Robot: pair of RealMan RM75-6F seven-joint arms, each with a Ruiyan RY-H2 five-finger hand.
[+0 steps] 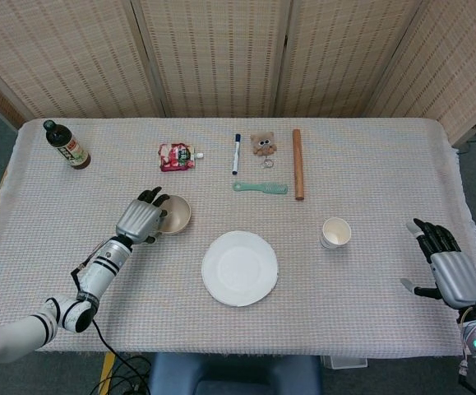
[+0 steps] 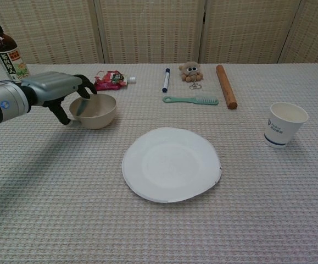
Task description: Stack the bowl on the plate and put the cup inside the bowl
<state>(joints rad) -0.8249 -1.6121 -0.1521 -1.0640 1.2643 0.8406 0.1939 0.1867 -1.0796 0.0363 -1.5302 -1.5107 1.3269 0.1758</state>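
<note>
A beige bowl (image 1: 177, 213) (image 2: 96, 112) stands left of centre. My left hand (image 1: 140, 220) (image 2: 51, 88) grips its near-left rim, with fingers (image 2: 85, 86) hooked inside and the thumb outside. The white plate (image 1: 239, 267) (image 2: 171, 164) lies flat at the middle, a short way right of the bowl. A white paper cup (image 1: 335, 233) (image 2: 285, 124) stands upright to the right of the plate. Far right, my right hand (image 1: 446, 268) hovers by the table edge with fingers spread and holds nothing; it does not show in the chest view.
Along the back of the table are a sauce bottle (image 1: 66, 145) (image 2: 7, 53), a red pouch (image 1: 177, 156), a marker (image 1: 236, 153), a small toy bear (image 1: 262, 144), a green brush (image 1: 260, 188) and a wooden rolling pin (image 1: 298, 164). Folding screens stand behind the table.
</note>
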